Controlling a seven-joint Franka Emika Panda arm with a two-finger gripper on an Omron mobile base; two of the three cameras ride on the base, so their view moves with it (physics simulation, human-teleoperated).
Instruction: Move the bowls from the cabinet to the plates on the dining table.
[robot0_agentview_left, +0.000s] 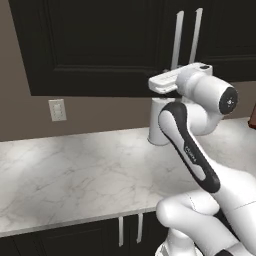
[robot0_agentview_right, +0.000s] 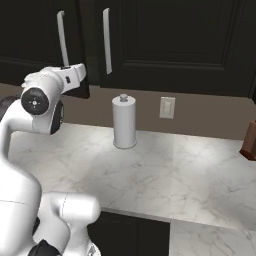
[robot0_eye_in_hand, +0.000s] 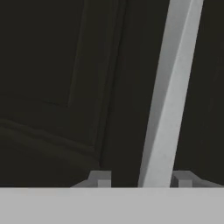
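Observation:
The near-black cabinet (robot0_agentview_left: 100, 45) (robot0_agentview_right: 175, 40) hangs over the counter with the left panelled door only slightly open and the right one shut, so the bowls are hidden. My gripper (robot0_eye_in_hand: 141, 178) is up at the doors' lower edge, by the left one of two silver bar handles (robot0_agentview_left: 177, 40) (robot0_agentview_right: 62, 37). In the hand view that handle (robot0_eye_in_hand: 168, 96) runs between my fingertips (robot0_eye_in_hand: 99, 178). It lies close to the right tip, with a gap on the left, so the gripper is open around it. The plates and the dining table are out of view.
Below runs a marble counter (robot0_agentview_left: 75, 170) (robot0_agentview_right: 175, 170) with a white paper-towel roll (robot0_agentview_right: 124, 121) against the wall. A wall socket (robot0_agentview_left: 57, 110) (robot0_agentview_right: 167, 107) sits above it. A brown object (robot0_agentview_right: 249, 142) stands at the counter's right end.

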